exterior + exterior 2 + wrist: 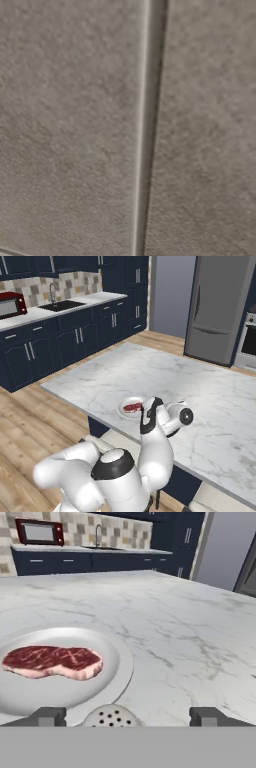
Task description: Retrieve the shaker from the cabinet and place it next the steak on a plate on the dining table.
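The shaker (110,717) shows as a pale round cap with small holes at the bottom of the hand view. It stands at the near rim of the white plate (112,647); whether it rests on the rim or on the table I cannot tell. The raw red steak (52,661) lies on that plate to the shaker's left. My gripper (130,717) is open, its fingertips (47,717) wide on either side of the cap with gaps to it. The plate (122,412) sits on the marble dining table (200,391), partly behind my arm. Navy wall cabinets (75,262) hang at the far left.
Navy base cabinets (60,341) with a sink (62,305) and a red microwave (11,304) line the far wall. A steel fridge (220,306) stands at the right. The left base view faces a grainy grey surface (75,125) with a vertical seam.
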